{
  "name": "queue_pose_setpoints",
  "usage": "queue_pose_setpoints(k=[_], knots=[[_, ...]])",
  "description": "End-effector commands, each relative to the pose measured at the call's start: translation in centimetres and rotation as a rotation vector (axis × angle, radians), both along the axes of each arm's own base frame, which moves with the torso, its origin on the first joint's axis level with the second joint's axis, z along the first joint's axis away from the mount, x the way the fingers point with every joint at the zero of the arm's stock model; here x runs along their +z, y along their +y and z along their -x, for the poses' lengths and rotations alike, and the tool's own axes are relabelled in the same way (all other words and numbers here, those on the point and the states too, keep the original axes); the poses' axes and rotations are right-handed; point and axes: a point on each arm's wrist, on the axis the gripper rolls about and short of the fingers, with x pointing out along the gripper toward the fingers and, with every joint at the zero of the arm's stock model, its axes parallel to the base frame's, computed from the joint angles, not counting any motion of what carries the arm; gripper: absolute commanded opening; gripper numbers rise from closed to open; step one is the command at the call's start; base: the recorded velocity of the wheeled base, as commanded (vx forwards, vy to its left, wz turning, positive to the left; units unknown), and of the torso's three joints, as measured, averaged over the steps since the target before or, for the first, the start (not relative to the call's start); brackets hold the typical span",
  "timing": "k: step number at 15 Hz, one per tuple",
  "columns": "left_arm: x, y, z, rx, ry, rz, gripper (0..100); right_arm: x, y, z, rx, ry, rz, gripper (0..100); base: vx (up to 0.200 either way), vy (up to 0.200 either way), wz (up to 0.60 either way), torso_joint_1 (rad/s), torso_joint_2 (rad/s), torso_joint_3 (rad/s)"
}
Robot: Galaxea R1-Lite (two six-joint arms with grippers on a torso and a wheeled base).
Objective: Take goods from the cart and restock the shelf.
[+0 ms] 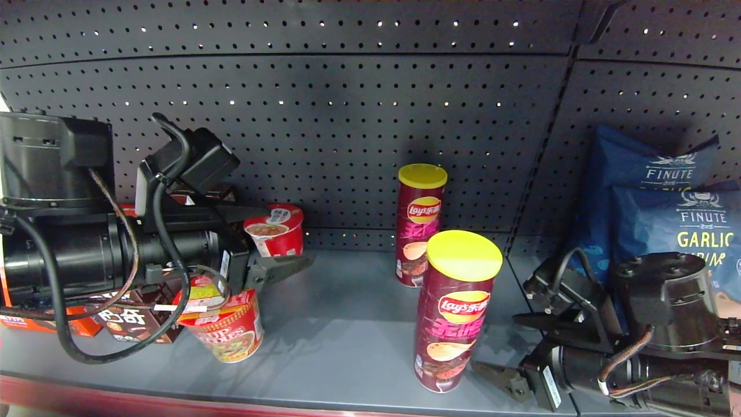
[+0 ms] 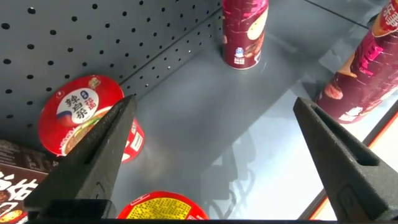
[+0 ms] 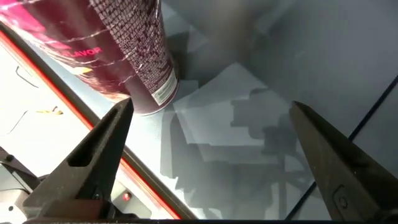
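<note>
On the shelf (image 1: 347, 324), cup noodles (image 1: 228, 327) sit left, chip cans (image 1: 457, 313) middle, bags (image 1: 677, 226) right.

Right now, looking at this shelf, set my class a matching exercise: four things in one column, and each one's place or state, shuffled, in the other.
Things
1. blue bags
2. red-lidded noodle cup
3. right gripper
4. yellow-lidded cans

Places or states
A. open, low near the front edge of the shelf
B. against the back panel, beyond the left gripper
C. at the shelf's right end
D. upright mid-shelf, one behind the other

Pairs: 1-C, 2-B, 3-A, 4-D
</note>
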Motion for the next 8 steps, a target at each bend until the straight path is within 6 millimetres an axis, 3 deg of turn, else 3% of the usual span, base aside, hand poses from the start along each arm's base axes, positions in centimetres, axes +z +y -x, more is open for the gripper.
queue_pose_setpoints(k=[1, 8], knots=[[-0.19, -0.02, -0.02, 0.0, 0.006, -0.002, 100, -0.22, -0.12, -0.11, -0.009, 0.006, 0.007, 100, 0.0, 0.0, 0.0, 0.0, 0.0, 0.0], [-0.38, 0.09, 0.18, 0.001, 0.012, -0.004, 100, -0.09, -0.94, -0.44, -0.05, -0.001, 0.005, 100, 0.0, 0.0, 0.0, 0.0, 0.0, 0.0]])
